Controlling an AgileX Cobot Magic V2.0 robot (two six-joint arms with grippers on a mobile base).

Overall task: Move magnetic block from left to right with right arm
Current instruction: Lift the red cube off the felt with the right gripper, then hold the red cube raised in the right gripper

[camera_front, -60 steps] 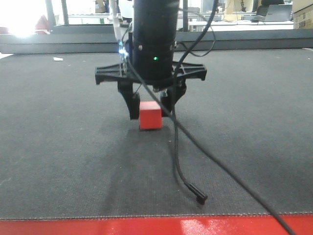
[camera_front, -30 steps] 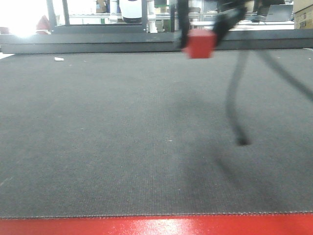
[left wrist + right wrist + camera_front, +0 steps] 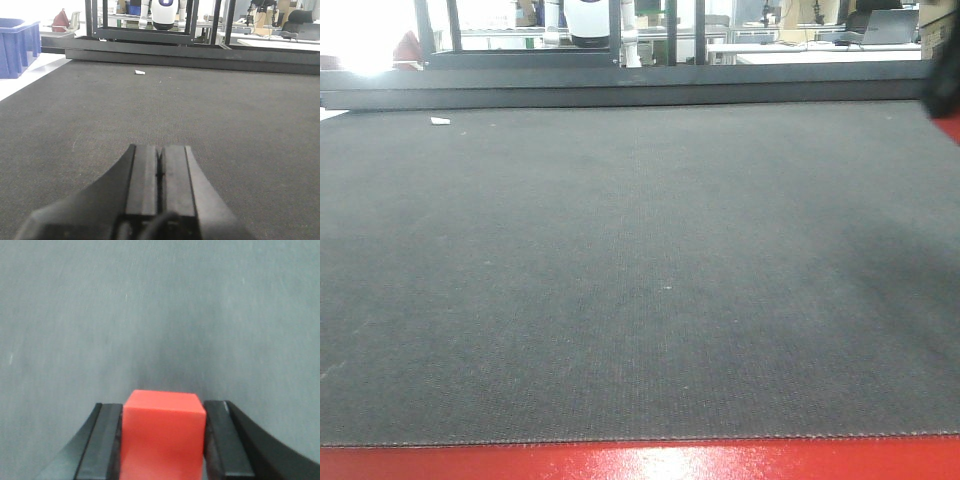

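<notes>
Clamping the magnetic block point(image 3: 163, 437), right gripper point(image 3: 163, 442) has swung rightward (left gripper point(image 3: 160, 172) closed, empty).

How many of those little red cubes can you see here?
1. The red cube is clamped in the right claw, over the grey mat. The front view shows none on the mat; the left claw is shut, empty.

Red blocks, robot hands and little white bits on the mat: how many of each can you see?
Red block: 1
Robot hands: 2, the left hand and the right hand
White bit on the mat: 1
Total: 4
</notes>
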